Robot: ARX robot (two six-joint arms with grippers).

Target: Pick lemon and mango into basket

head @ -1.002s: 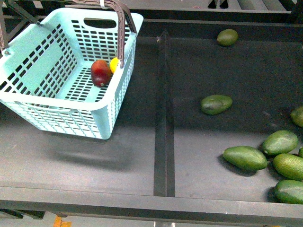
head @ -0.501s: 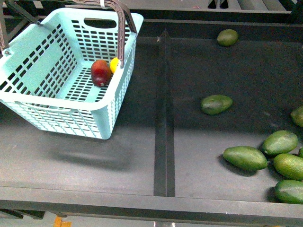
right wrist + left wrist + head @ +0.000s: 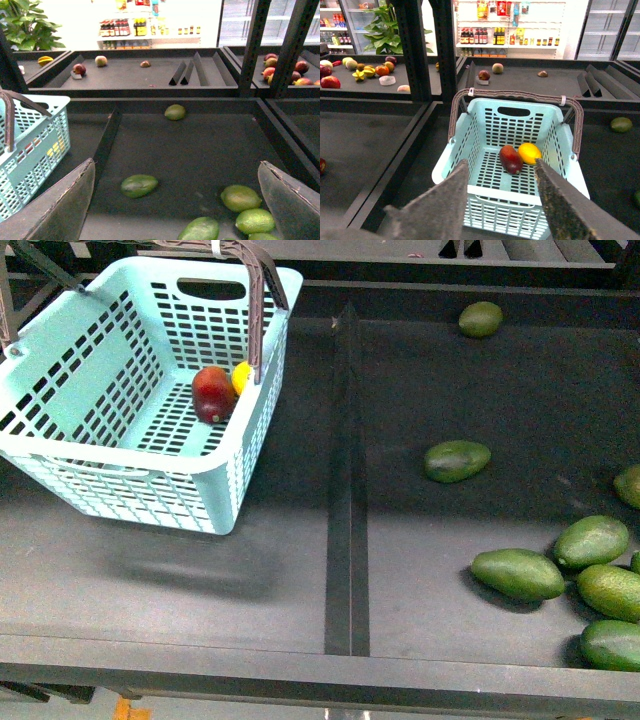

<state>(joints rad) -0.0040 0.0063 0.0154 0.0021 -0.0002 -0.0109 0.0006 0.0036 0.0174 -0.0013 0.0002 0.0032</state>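
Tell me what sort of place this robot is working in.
Most likely a grocery shop's produce section, or a mock-up of one. Loose avocados lie in dark display bins, a turquoise shopping basket holds a mango and lemon, and shelves of bottles line the back wall.

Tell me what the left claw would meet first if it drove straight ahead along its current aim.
Probably the basket: the open left claw frames its near rim, with the mango and lemon further inside. Depth is uncertain.

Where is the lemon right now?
In the front view the lemon lies inside the basket at upper left, right beside the mango and partly hidden behind the basket's handle.
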